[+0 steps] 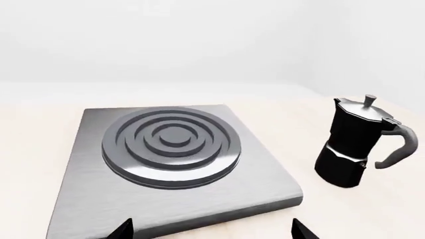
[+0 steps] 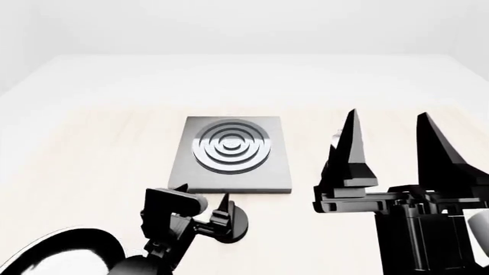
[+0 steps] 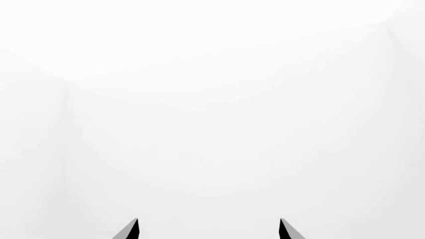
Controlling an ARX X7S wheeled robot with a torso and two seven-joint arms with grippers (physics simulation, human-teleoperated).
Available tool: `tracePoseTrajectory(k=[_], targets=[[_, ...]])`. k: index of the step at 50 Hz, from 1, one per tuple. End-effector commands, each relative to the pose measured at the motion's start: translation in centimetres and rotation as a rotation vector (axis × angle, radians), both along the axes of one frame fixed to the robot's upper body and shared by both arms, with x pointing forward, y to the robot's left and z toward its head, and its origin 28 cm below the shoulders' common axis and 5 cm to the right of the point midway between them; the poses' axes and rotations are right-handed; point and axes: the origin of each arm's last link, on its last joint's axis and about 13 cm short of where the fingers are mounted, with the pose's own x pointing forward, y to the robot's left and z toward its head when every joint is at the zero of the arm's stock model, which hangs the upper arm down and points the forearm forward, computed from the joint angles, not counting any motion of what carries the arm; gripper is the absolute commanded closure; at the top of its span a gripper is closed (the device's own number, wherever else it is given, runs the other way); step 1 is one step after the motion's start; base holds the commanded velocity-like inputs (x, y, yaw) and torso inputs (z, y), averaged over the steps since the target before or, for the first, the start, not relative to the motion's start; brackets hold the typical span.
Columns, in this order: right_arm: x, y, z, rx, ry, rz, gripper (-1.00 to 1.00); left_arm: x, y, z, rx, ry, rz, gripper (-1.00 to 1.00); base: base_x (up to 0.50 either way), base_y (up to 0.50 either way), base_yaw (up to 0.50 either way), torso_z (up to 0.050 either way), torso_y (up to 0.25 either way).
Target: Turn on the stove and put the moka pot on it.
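Observation:
The stove (image 2: 233, 152) is a flat grey plate with a ringed burner in mid-table, and it also shows in the left wrist view (image 1: 172, 149). Its black round knob (image 2: 238, 225) lies just in front of the plate. My left gripper (image 2: 203, 193) is open and empty, low over the knob, with its tips (image 1: 212, 230) at the stove's front edge. The moka pot (image 1: 355, 144) stands upright on the table to the right of the stove. In the head view only a silver bit of the pot (image 2: 336, 135) shows behind my right gripper (image 2: 387, 114), which is raised, open and empty (image 3: 208, 228).
A black round frying pan (image 2: 61, 252) sits at the near left corner of the head view. The light wooden table (image 2: 91, 160) stretches left and right of the stove. White walls lie behind; the right wrist view shows only white wall.

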Motion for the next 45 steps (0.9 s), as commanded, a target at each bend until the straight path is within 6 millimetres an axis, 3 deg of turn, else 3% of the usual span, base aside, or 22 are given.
tracePoseTrajectory(k=[1, 45], targets=[[-0.2, 0.1, 0.3, -0.001, -0.008, 0.005, -1.00, -0.2, -0.8, -0.8, -0.019, 0.029, -0.035, -1.00, 0.00, 0.00, 0.00, 0.000, 0.000], [-0.5, 0.2, 0.6, 0.005, -0.021, 0.021, -1.00, -0.2, -2.5, -4.4, -0.057, 0.121, -0.098, -1.00, 0.00, 0.00, 0.00, 0.000, 0.000]])
